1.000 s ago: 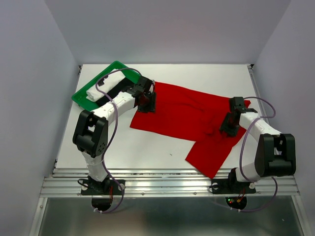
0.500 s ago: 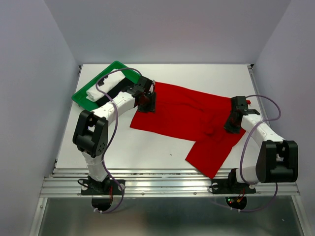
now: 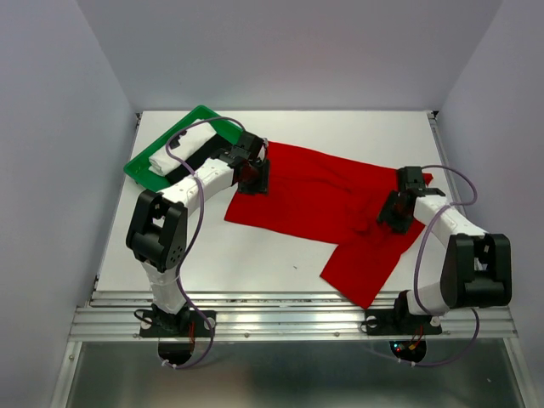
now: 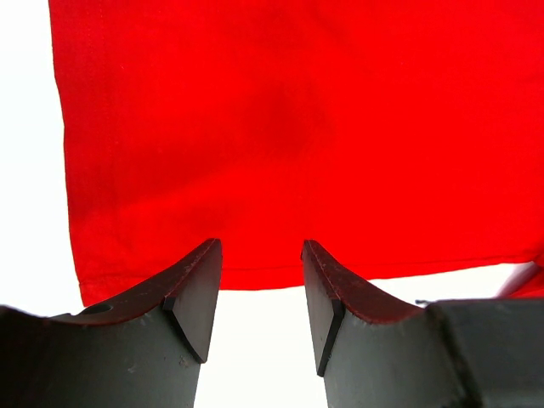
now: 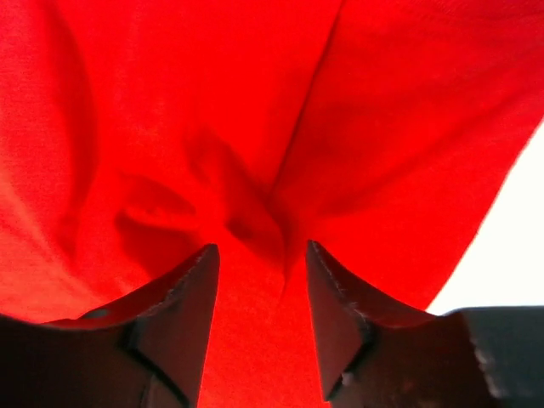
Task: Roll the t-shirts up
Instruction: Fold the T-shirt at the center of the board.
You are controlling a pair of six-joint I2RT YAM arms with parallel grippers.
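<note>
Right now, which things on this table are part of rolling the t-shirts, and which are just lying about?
Part of the job:
- red t-shirt, spread out on the table
- white t-shirt, bundled in the green tray
- left gripper and right gripper, jaws open over the red cloth

Just lying about:
- green tray
- table

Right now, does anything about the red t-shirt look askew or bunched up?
Yes: the red t-shirt lies slanted across the table, and its cloth is puckered into a raised fold just ahead of the right tool.
</note>
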